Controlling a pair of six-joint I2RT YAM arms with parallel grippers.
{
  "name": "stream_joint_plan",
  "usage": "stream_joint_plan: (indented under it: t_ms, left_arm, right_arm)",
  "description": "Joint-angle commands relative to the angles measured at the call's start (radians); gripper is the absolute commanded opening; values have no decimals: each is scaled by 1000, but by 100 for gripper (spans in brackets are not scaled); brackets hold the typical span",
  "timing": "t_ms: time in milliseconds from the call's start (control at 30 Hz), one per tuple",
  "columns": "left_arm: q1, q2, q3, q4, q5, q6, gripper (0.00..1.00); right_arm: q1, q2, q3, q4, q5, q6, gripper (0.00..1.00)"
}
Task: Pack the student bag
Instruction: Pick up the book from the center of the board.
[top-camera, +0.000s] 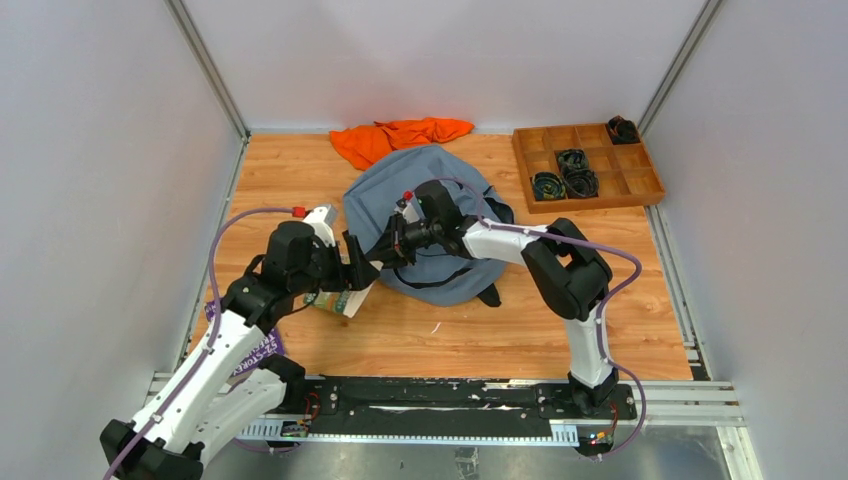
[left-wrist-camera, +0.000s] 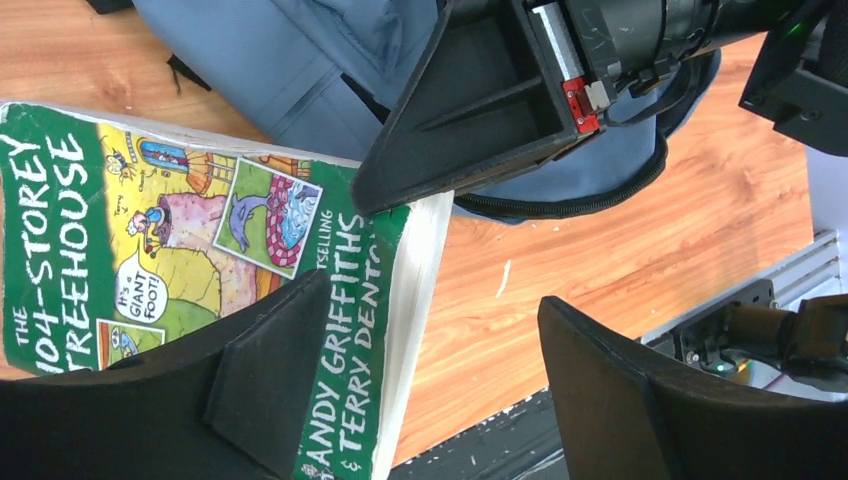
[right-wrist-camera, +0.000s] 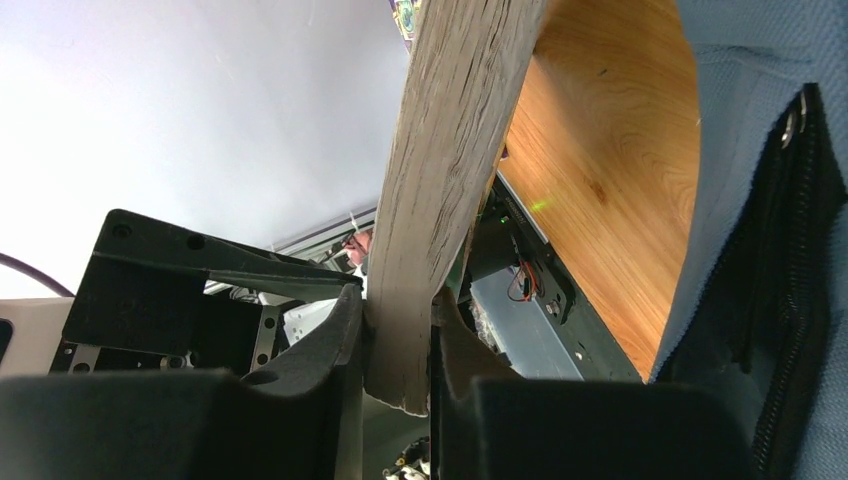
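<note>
The student bag (top-camera: 400, 185) is a grey-blue backpack lying mid-table, also seen in the left wrist view (left-wrist-camera: 280, 50) and at the right of the right wrist view (right-wrist-camera: 760, 150). A green paperback book (top-camera: 345, 298) hangs off its left edge, cover showing (left-wrist-camera: 200, 230). My right gripper (top-camera: 385, 250) is shut on the book's page edge (right-wrist-camera: 450, 180), a finger on each side (right-wrist-camera: 400, 310). My left gripper (left-wrist-camera: 435, 295) stands open around the book's lower edge. One finger (left-wrist-camera: 270, 370) lies over the cover, the other (left-wrist-camera: 620, 390) stands well apart from the pages.
An orange cloth (top-camera: 400, 135) lies behind the bag by the back wall. A wooden compartment tray (top-camera: 590, 165) with dark coiled items sits at the back right. A purple printed item (top-camera: 255, 350) lies under the left arm. The black rail (top-camera: 430, 395) runs along the near edge.
</note>
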Motion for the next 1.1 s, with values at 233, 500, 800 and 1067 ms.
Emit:
stream_joint_plan:
  t_ms: [233, 500, 800, 1067]
  left_arm:
    - [3, 40, 253, -248, -135, 8, 84]
    - [57, 92, 336, -232, -64, -40, 85]
    - [122, 126, 309, -171, 41, -91, 100]
    - [259, 144, 189, 42, 425, -242, 100]
  right_arm:
    - [-45, -98, -116, 229, -27, 31, 0]
    - [-208, -307, -267, 302, -86, -87, 0]
    - [-243, -472, -255, 231, -184, -180, 0]
    - [-340, -535, -280, 210, -161, -207, 0]
